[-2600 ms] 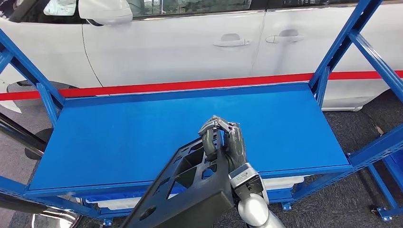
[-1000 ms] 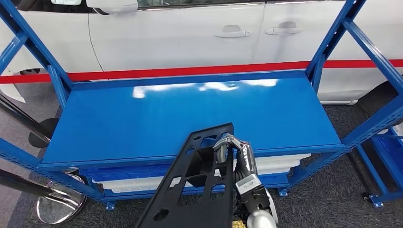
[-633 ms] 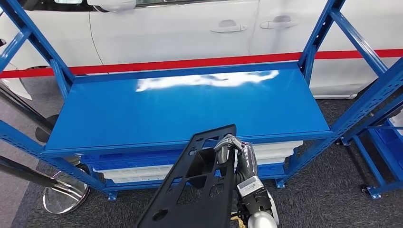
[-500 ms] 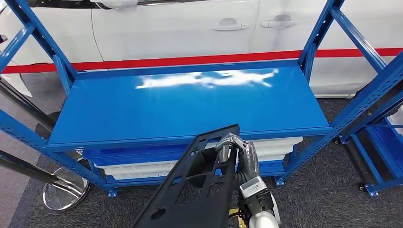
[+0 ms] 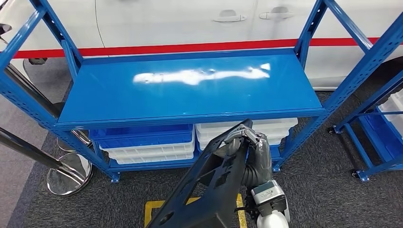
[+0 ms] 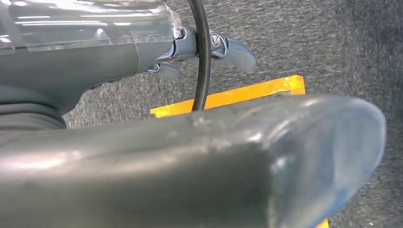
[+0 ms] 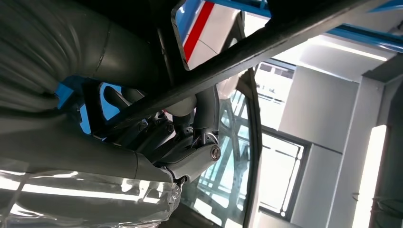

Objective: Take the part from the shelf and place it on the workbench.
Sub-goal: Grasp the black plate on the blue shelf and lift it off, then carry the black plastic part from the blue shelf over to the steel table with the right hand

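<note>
The part (image 5: pixel 214 185) is a long flat black plastic panel with several cut-outs. My right hand (image 5: pixel 254 156) grips its upper end, fingers curled over the edge. It hangs tilted above the carpet in front of the blue shelf (image 5: pixel 190 90), apart from the shelf board, and its lower end leaves the picture at the bottom. In the right wrist view a black bar of the part (image 7: pixel 266 47) crosses over the right hand (image 7: pixel 190 156), whose fingers close around it. In the left wrist view my left hand (image 6: pixel 204 47) hangs over the floor holding nothing, its thick thumb (image 6: pixel 190 166) blurred in the foreground.
Blue bins (image 5: pixel 142 137) and white bins (image 5: pixel 247 129) sit under the shelf board. A white car (image 5: pixel 190 23) with a red stripe stands behind. Another blue rack (image 5: pixel 375 128) is at the right, a round stanchion base (image 5: pixel 66 175) at the left, and yellow floor tape (image 5: pixel 152 209) lies below.
The whole view has shifted: the camera has backed away from the shelf. The part, held over the shelf board before, now hangs in front of it over the floor, still in my right hand.
</note>
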Controlling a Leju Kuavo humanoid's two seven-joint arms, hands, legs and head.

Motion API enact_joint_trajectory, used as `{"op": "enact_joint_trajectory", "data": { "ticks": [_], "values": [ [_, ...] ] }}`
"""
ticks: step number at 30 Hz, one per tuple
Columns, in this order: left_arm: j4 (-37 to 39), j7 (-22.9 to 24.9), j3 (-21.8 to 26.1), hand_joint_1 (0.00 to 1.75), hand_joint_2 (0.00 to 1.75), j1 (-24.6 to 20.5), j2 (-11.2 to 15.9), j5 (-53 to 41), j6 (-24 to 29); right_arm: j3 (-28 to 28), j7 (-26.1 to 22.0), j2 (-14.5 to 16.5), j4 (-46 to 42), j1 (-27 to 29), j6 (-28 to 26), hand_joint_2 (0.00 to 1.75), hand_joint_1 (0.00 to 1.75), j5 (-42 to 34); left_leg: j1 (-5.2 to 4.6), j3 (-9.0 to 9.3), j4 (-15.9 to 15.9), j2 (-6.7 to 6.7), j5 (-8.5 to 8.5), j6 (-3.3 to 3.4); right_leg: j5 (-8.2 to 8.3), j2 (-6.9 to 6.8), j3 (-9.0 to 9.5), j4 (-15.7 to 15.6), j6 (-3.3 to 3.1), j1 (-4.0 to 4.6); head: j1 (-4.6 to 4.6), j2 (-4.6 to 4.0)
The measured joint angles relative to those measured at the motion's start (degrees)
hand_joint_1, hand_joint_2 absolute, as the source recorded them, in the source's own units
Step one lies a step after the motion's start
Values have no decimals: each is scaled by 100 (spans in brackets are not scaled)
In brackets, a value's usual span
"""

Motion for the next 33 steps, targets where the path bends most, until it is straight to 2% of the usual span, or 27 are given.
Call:
{"op": "enact_joint_trajectory", "data": {
  "ticks": [1, 3, 4, 5, 6, 7, 8, 9, 10, 11, 12, 14, 15, 16, 18, 19, 20, 22, 23, 24, 25, 26, 27, 28, 30, 31, 33],
  "values": [
    [1, 0, 8, 0, 0, 4, 0, 1, 1, -9, 1, -3, -23, 9, -2, 175, 175, -4, -3, -21, 11, -2, 42, -37, -64, 6, 61, -136, -36, 17, -1, 0],
    [5, -1, 31, 0, 0, 18, -1, 3, 2, -28, -5, -12, -55, 39, -2, 175, 175, -9, 16, -58, 11, -13, 102, -110, 11, -2, -11, -163, -134, 23, 0, 0],
    [10, -1, 42, 0, 0, 30, -3, 4, 3, -37, -8, -16, -65, 57, 4, 175, 175, -11, 26, -106, 73, -23, 13, -141, 77, -9, -70, -168, -190, 21, -2, 0],
    [14, -1, 54, 0, 0, 43, -6, 5, 4, -44, -11, -21, -77, 81, 12, 175, 175, -11, 36, -182, 240, -32, -193, -169, 153, -17, -145, -180, -237, 16, -3, 0],
    [17, -1, 66, 0, 0, 51, -8, 7, 5, -50, -14, -27, -89, 106, 25, 175, 175, -10, 46, -278, 525, -39, -490, -190, 228, -23, -231, -181, -270, 16, -3, 0],
    [19, 0, 79, 0, 0, 57, -9, 7, 6, -55, -15, -33, -101, 134, 38, 175, 175, -10, 45, -373, 889, -38, -794, -210, 300, -22, -323, -177, -289, 27, -6, 0],
    [19, 0, 94, 0, 0, 59, -8, 8, 7, -58, -16, -40, -111, 161, 56, 175, 175, -10, 47, -441, 1266, -38, -1006, -224, 369, -25, -418, -168, -297, 39, -5, 0],
    [19, 0, 108, 0, 0, 58, -8, 7, 8, -61, -17, -47, -116, 184, 81, 175, 175, -10, 47, -452, 1544, -38, -1072, -228, 433, -28, -512, -154, -300, 51, -5, 0],
    [19, 0, 121, 0, 0, 58, -9, 3, 8, -65, -17, -54, -119, 205, 121, 175, 175, -10, 46, -380, 1654, -38, -1004, -220, 491, -30, -605, -136, -300, 64, -5, 0],
    [19, -1, 133, 0, 0, 57, -10, -1, 7, -74, -19, -59, -123, 228, 184, 175, 175, -9, 42, -209, 1560, -39, -852, -198, 546, -31, -697, -113, -297, 76, -5, 0],
    [19, -3, 145, 0, 0, 53, -10, -8, 5, -90, -22, -64, -131, 257, 265, 175, 175, -7, 30, 64, 1264, -42, -703, -159, 597, -30, -776, -89, -292, 85, -5, 0],
    [17, -11, 186, 0, 0, 28, 1, -30, -3, -135, -44, -73, -158, 344, 429, 175, 175, 14, -12, 718, 376, -49, -688, -58, 686, -33, -881, -47, -260, 103, -4, 0],
    [17, -15, 215, 0, 0, 17, 5, -44, -8, -159, -67, -78, -173, 404, 482, 175, 175, 33, -35, 933, 40, -51, -749, -21, 731, -42, -898, -44, -234, 102, -4, 0],
    [16, -19, 246, 0, 0, 8, 9, -57, -12, -183, -103, -82, -188, 477, 510, 175, 175, 54, -56, 1041, -160, -53, -810, 4, 778, -52, -904, -53, -199, 95, -4, 0],
    [17, -22, 303, 0, 0, 13, 5, -83, -22, -234, -193, -92, -216, 646, 561, 175, 175, 96, -60, 1010, -252, -42, -720, 47, 856, -60, -913, -80, -125, 77, -4, 0],
    [17, -23, 326, 0, 0, 16, 3, -96, -26, -262, -234, -98, -231, 732, 591, 175, 175, 116, -49, 967, -281, -30, -647, 82, 785, -48, -947, -44, -90, 71, -4, 0],
    [18, -23, 349, 0, 0, 19, 1, -108, -31, -289, -263, -108, -242, 807, 622, 175, 175, 133, -33, 905, -307, -15, -563, 124, 603, -35, -1000, 76, -59, 66, -3, 0],
    [19, -23, 393, 0, 0, 20, -4, -123, -33, -347, -284, -129, -253, 926, 675, 175, 175, 155, -23, 742, -316, 6, -414, 175, 2, -15, -1158, 618, -10, 46, -3, 0],
    [19, -23, 410, 0, 0, 19, -5, -130, -33, -377, -281, -139, -255, 982, 711, 175, 175, 162, -24, 651, -308, 12, -346, 182, -238, -14, -1224, 974, 12, 34, -3, 0],
    [19, -23, 425, 0, 0, 19, -6, -144, -32, -409, -275, -146, -255, 1044, 755, 175, 175, 173, -24, 552, -294, 16, -277, 174, -331, -15, -1249, 1279, 32, 22, -3, 0],
    [19, -21, 435, 0, 0, 19, -7, -160, -31, -441, -270, -150, -255, 1111, 797, 175, 175, 186, -23, 449, -271, 19, -211, 163, -275, -15, -1211, 1457, 49, 10, -3, 0],
    [19, -19, 444, 0, 0, 18, -7, -183, -30, -472, -268, -152, -253, 1176, 830, 175, 175, 199, -20, 340, -239, 21, -154, 147, -110, -16, -1092, 1461, 59, -2, -3, 0],
    [19, -16, 451, 0, 0, 15, -8, -210, -29, -502, -269, -154, -252, 1236, 858, 175, 175, 212, -16, 236, -196, 21, -105, 127, 69, -16, -874, 1267, 63, -14, -3, 0],
    [18, -12, 456, 0, 0, 9, -8, -237, -30, -532, -272, -155, -250, 1284, 884, 175, 175, 231, -16, 145, -144, 20, -68, 102, 148, -16, -577, 915, 59, -22, -3, 0],
    [18, -4, 463, 0, 0, -14, -9, -299, -31, -578, -285, -155, -246, 1355, 927, 175, 175, 293, -27, 22, -45, 14, 1, 42, 28, -11, -31, 129, 11, -8, -4, 0],
    [18, -1, 465, 0, 0, -27, -9, -324, -31, -595, -296, -155, -241, 1382, 938, 175, 175, 324, -33, -7, -20, 11, 41, 7, -60, -8, 103, -97, -26, 6, -5, 0],
    [19, 4, 470, 0, 0, -45, -9, -356, -32, -624, -312, -155, -220, 1431, 950, 175, 175, 361, -22, -42, -21, 6, 129, -67, -36, -16, 86, -187, -126, 24, -4, 0]
  ]
}}
